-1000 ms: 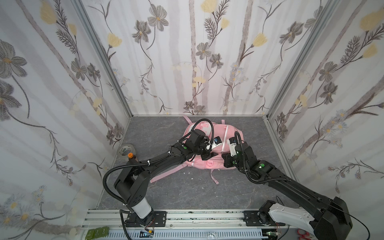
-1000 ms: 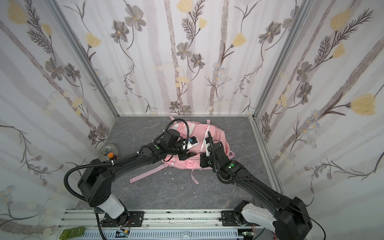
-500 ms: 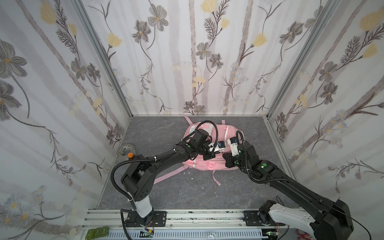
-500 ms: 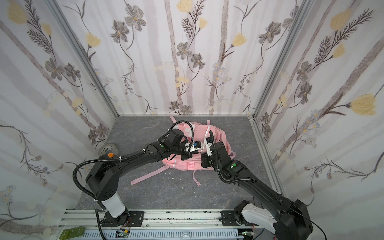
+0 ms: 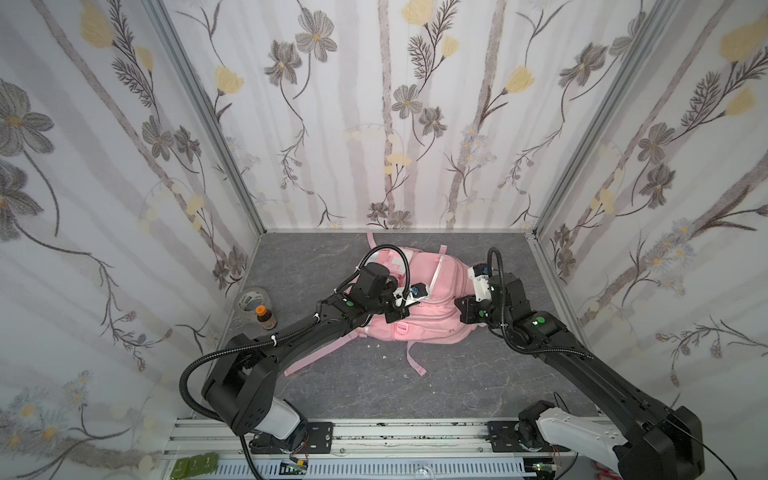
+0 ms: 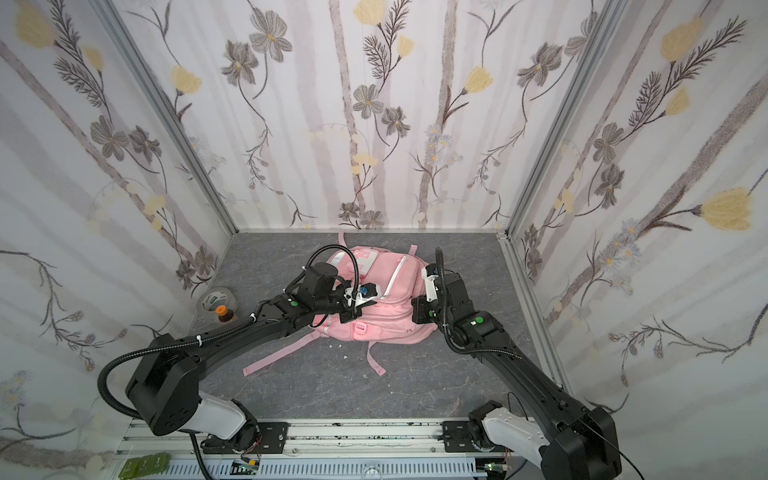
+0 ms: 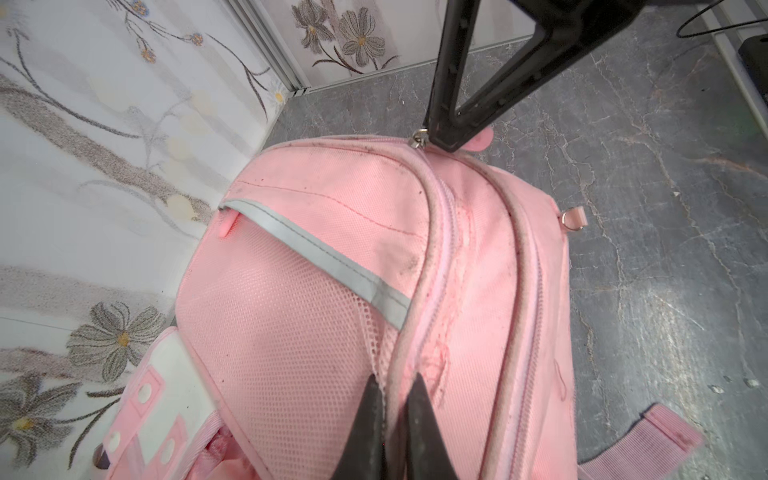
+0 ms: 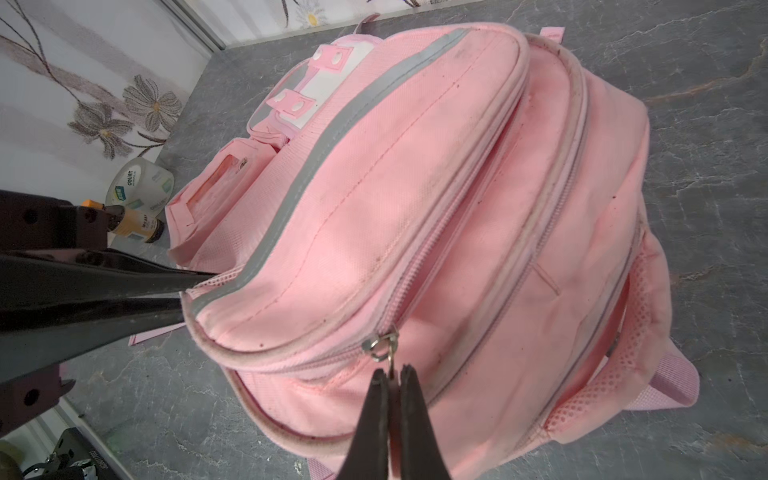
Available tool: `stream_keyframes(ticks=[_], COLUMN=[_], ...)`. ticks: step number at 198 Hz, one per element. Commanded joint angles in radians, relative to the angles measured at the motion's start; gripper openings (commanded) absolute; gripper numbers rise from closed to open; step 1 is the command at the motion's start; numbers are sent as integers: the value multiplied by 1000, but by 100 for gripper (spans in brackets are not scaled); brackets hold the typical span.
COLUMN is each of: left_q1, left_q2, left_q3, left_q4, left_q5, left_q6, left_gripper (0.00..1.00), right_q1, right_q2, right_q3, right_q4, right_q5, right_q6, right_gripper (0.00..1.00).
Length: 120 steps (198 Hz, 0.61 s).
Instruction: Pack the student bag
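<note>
Flowered wallpaper is closing in a grey marbled surface [image 5: 436,390], and the student bag [image 5: 428,320] is lying near its middle, front pockets up, in both top views. The left gripper [image 7: 392,395] is pinching a piped seam of the bag, its jaws nearly together on the fabric. On the opposite side the right gripper [image 8: 390,376] is squeezing the zipper pull [image 8: 380,345], jaws pressed together. A tape roll [image 5: 250,300] and a small bottle [image 5: 266,318] are standing just beside each other, by the left wall.

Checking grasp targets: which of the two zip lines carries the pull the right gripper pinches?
On the student bag, the zip line beside the grey-striped panel: its metal pull sits at the right gripper tips; the rear zip line is untouched.
</note>
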Motion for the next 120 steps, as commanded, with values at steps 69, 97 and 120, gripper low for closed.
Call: stream_keyframes(ticks=[69,97,120], left_q1=[11,-73,-110], left_q2=[-94,-100,-95], left_q3=[47,57,39], left_q4=[-84,-113,-112], left_q5=[-1,-7,-71], left_q6=[-115,-148,-177], left_gripper=[65,65,63], right_q1=[102,171,204], right_q2=[180,195,179], right_q3=[178,172,147], right_q4=[14,89,128], right_q5=[-84,-115,-121], right_q6=[24,97,134], right_gripper=[0,0,0])
